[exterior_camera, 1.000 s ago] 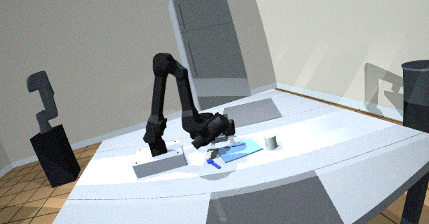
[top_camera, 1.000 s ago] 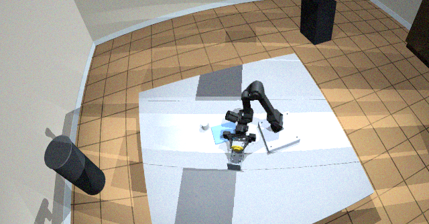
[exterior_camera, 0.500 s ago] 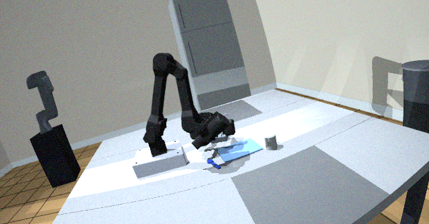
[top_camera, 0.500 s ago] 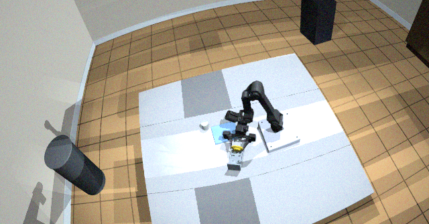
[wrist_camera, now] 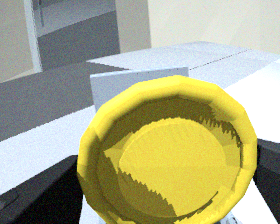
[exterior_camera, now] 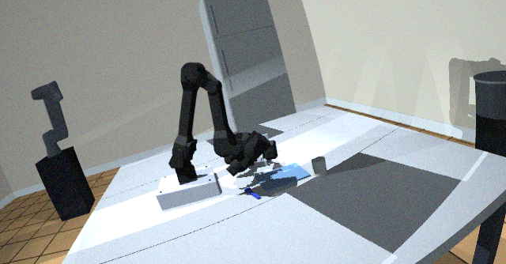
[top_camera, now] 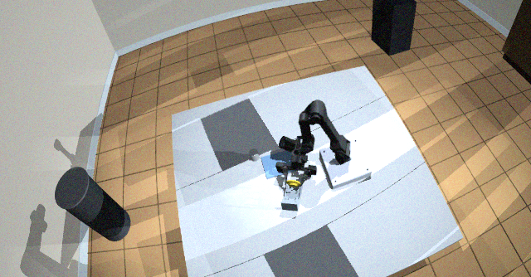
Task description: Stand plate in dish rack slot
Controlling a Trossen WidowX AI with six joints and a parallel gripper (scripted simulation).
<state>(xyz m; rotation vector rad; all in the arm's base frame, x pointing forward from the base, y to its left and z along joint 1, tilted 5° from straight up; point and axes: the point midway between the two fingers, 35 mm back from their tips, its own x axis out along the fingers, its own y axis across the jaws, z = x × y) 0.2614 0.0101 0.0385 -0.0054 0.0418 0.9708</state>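
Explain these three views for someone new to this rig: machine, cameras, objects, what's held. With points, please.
The machine is one black jointed robot arm [top_camera: 317,109] [exterior_camera: 194,76] on a white box-shaped base [top_camera: 352,180] [exterior_camera: 190,198]. The top view looks down from above, the exterior view from beside the table, and the wrist view from near the gripper [top_camera: 295,173].

On the white table lie a flat light-blue square [top_camera: 270,167] [exterior_camera: 298,171], a small grey cylinder [top_camera: 255,157] [exterior_camera: 319,166] and a small dark-blue object [exterior_camera: 253,194]. The gripper is closed on the round yellow plate [top_camera: 294,182] [wrist_camera: 173,165], which is at the pale grey dish rack [top_camera: 290,201] [wrist_camera: 141,75]; whether it is seated in a slot, I can't tell.
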